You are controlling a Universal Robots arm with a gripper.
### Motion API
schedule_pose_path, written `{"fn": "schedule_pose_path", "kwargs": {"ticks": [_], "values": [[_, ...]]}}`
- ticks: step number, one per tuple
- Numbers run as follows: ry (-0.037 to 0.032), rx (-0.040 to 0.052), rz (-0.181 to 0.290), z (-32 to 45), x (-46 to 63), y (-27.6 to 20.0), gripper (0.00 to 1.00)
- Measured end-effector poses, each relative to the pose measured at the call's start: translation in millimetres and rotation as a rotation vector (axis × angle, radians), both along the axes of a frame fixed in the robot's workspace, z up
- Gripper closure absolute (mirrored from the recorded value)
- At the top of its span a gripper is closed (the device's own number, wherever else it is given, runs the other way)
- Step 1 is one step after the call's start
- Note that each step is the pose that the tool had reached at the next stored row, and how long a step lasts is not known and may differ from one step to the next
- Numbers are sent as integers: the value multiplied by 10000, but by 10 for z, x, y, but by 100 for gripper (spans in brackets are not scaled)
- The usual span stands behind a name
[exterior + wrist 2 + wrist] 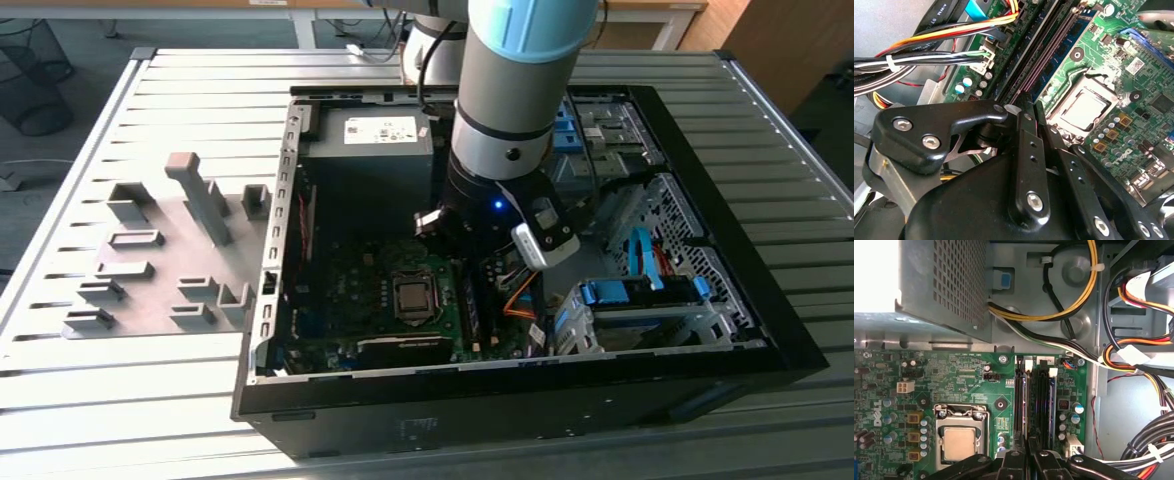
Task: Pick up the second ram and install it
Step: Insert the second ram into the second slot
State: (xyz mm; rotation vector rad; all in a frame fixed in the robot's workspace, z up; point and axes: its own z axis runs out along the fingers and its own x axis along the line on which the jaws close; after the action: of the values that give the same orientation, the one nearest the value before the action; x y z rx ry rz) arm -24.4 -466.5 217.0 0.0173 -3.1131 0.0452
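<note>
The open computer case (534, 420) holds 1 green motherboard (954, 375). Its power supply carries a white label (383, 130) whose print is too small to read. The gripper (1027, 456) is narrowed onto the second ram (1020, 405), which stands edge-up in a memory slot.

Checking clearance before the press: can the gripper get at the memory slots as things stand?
Probably yes. The gripper is already inside the open case, right over the memory slots beside the processor socket. The cable bundle runs off to one side, not across the slots.
</note>
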Motion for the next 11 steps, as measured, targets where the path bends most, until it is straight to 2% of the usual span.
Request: {"fn": "schedule_pose_path", "kwargs": {"ticks": [11], "values": [[8, -7, 17, -23, 0, -12, 86]]}}
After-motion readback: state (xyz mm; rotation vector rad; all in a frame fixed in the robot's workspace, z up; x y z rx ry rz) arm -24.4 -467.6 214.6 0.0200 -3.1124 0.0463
